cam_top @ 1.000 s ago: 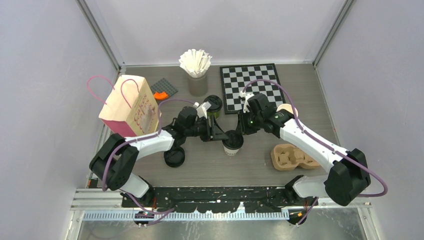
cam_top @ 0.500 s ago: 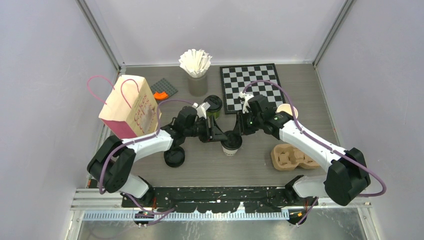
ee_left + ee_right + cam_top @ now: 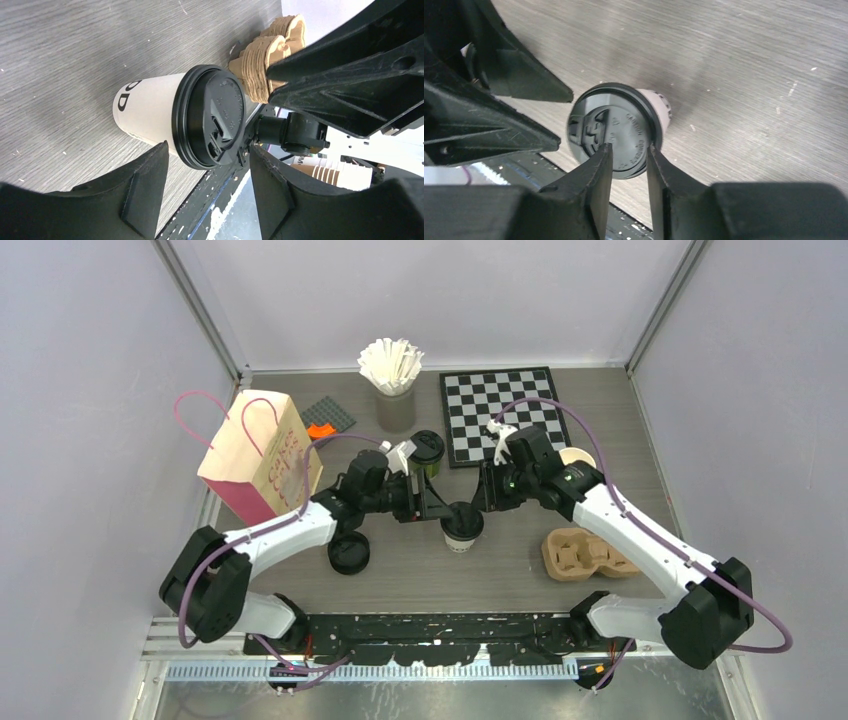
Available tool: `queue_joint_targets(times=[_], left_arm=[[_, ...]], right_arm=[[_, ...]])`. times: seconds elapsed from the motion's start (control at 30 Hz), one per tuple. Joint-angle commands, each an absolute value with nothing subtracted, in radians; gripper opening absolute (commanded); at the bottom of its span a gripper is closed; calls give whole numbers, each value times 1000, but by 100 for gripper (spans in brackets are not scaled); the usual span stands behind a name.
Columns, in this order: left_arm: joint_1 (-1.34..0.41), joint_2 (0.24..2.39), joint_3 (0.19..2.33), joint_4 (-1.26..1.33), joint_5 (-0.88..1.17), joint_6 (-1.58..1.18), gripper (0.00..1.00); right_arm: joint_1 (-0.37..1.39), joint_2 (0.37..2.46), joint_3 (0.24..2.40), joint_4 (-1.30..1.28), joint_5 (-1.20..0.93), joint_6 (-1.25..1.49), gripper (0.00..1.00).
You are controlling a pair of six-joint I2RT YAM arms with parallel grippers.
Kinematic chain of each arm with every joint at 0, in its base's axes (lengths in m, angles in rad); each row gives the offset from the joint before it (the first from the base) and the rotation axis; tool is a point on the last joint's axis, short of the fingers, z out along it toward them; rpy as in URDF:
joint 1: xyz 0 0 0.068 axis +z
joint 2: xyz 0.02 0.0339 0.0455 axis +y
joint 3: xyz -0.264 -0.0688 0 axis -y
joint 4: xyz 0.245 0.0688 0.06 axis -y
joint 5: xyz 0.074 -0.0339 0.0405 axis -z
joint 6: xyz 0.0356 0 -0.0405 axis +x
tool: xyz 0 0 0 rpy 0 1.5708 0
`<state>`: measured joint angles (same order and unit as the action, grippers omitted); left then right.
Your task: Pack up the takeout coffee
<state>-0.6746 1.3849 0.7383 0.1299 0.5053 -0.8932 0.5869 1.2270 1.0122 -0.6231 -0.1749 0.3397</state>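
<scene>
Standing upright mid-table, the takeout coffee cup (image 3: 463, 527) wears its black lid (image 3: 616, 132). It sits between the paper bag (image 3: 262, 452) off to the left and the pulp carrier (image 3: 580, 555) to the right. The left gripper (image 3: 207, 150) is close to the cup, jaws part open with the cup beyond the fingertips — placed, I'd guess, to steady it rather than squeeze. The right gripper (image 3: 628, 149) hovers over one edge of the lid, jaws only narrowly parted and clasping nothing, which looks like a pose for pressing a lid home. Neither gripper has hold of the cup, so the move into carrier or bag is not yet begun. A second, dark-walled lidded cup (image 3: 427, 450) waits behind the left gripper.
</scene>
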Motion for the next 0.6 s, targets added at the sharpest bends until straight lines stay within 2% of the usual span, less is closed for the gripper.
queue_joint_targets(times=[0.0, 0.13, 0.3, 0.57], left_arm=[[-679, 1325, 790, 74, 476, -850, 61], [-678, 1316, 771, 66, 468, -847, 56], [-678, 1322, 743, 77, 454, -850, 51], [-679, 1347, 715, 114, 452, -860, 46]], right_arm=[[592, 1194, 1033, -592, -297, 387, 32], [591, 1191, 999, -544, -344, 417, 25], [592, 1216, 963, -480, -402, 443, 25], [591, 1274, 912, -443, -365, 432, 24]])
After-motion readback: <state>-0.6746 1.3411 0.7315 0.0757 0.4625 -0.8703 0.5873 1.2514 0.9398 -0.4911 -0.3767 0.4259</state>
